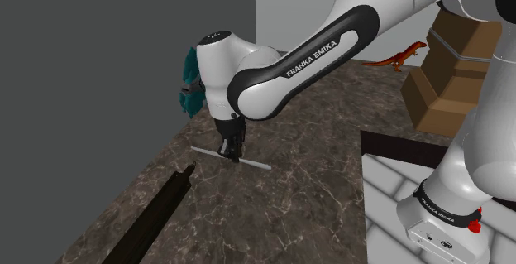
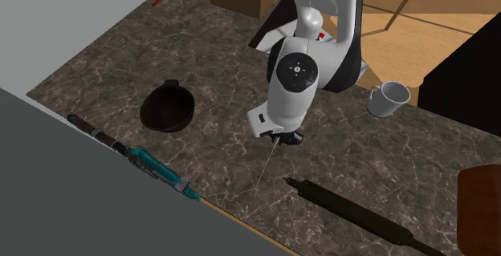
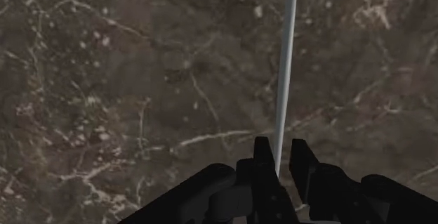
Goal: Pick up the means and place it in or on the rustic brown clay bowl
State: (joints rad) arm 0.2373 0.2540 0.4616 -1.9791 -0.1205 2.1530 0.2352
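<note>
Marble, dark brown with pale veins, tops the bench [image 2: 217, 62]. A thin grey rod [image 3: 284, 82] lies flat on it near the wall-side edge, straight and needle-slim. It runs between the fingers of the end effector [image 3: 282, 149], which stand narrowly apart around it. A long black cylinder [image 2: 353, 212] lies just beside the rod's tip. The round dark bowl [image 2: 168, 106] sits well apart along the same edge.

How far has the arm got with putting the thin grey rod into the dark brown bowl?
Done: the gripper straddles the thin grey rod on the counter. In hand: the grasp, as the fingers stand apart, not clasping. Left: closing, lifting, carrying the rod to the dark brown bowl.
</note>
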